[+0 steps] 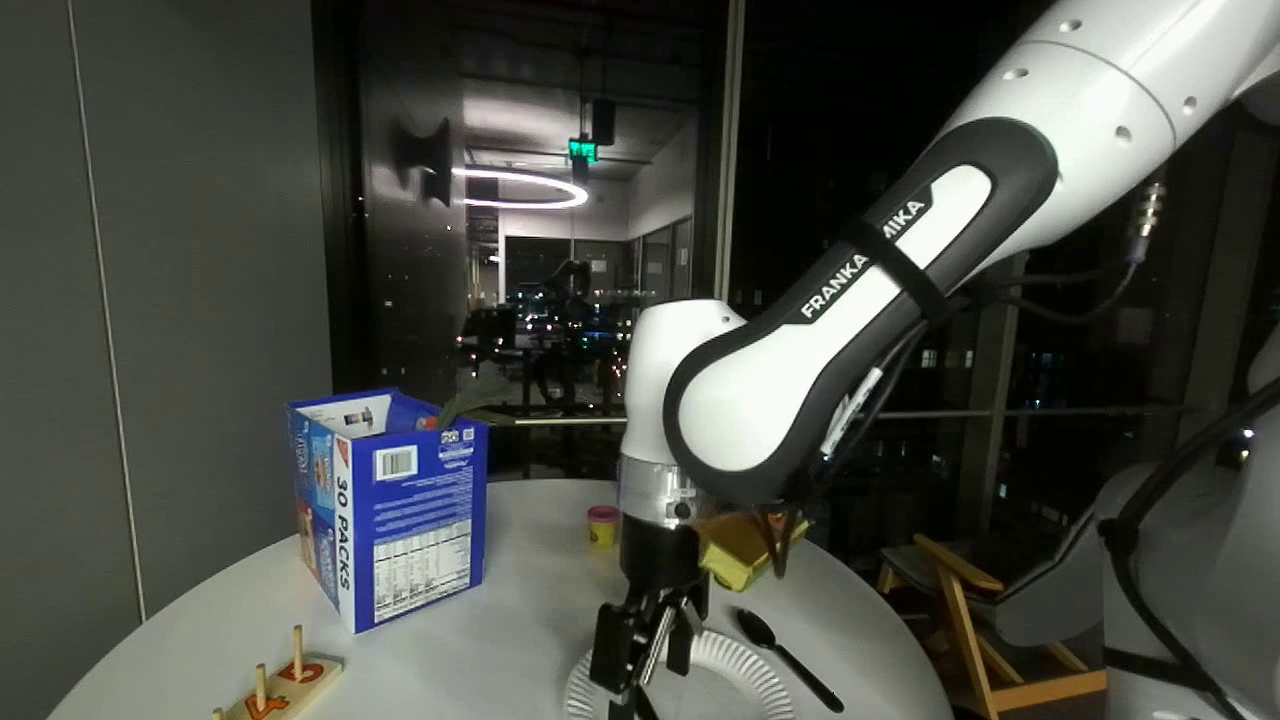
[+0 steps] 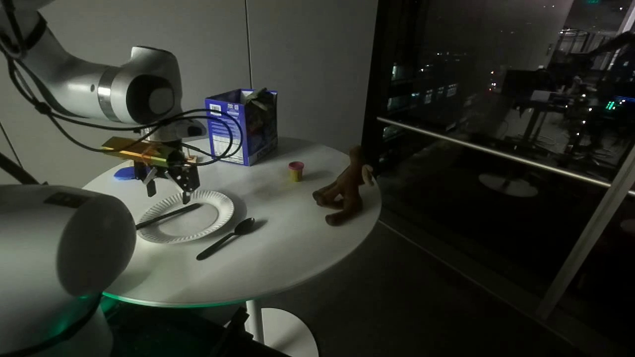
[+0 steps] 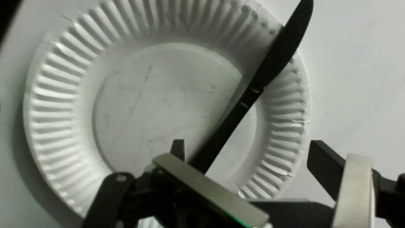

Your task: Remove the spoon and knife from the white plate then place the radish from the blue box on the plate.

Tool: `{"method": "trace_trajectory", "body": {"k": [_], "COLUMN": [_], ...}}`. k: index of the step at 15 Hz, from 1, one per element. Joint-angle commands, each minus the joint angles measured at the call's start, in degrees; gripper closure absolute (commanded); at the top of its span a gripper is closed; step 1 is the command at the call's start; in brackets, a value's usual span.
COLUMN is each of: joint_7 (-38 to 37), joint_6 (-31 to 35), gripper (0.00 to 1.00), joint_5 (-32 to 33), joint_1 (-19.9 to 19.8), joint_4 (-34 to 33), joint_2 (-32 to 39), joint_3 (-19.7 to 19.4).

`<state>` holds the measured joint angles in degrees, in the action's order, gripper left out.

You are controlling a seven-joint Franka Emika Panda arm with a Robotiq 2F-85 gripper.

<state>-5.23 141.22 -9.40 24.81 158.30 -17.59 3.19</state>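
Note:
The white plate (image 3: 177,104) with its fluted rim lies on the table, the black knife (image 3: 234,117) slanting across it and over its edge. On the bare tabletop beside the plate is the black spoon (image 2: 243,227). My gripper (image 3: 248,152) is above the plate, open, one finger over the plate's inside next to the knife handle, the other past the rim; the knife's handle end is hidden behind the gripper. The blue box (image 1: 425,530) stands upright at the back. Green leaves (image 1: 475,398) and a small reddish patch show at its rim; the radish itself is otherwise hidden inside.
A small yellow tub with pink lid (image 2: 296,171) stands behind the plate. A brown plush toy (image 2: 345,191) sits near the table edge. A wooden peg board (image 1: 285,690) lies before the box, and a blue flat thing (image 2: 125,173) shows past the gripper.

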Motion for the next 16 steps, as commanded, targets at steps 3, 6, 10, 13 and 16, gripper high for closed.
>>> {"method": "trace_trajectory", "body": {"k": [3, 6, 10, 13, 16], "joint_7": [-18.43, -28.65, -30.56, -31.05, -28.66], "joint_6": [10.89, 10.98, 8.39, 7.42, 7.73], "gripper": [0.07, 0.00, 0.00, 0.00, 0.25], "joint_5": [9.75, 13.79, 10.83, 9.27, 5.41], "joint_1": [-10.24, -13.58, -13.70, -13.55, -12.83], "joint_4": [-0.04, -0.09, -0.03, 0.02, 0.04], "joint_2": [3.91, 3.82, 4.50, 5.09, 6.02], "joint_3": [12.00, 15.61, 15.52, 14.82, 13.56]}}
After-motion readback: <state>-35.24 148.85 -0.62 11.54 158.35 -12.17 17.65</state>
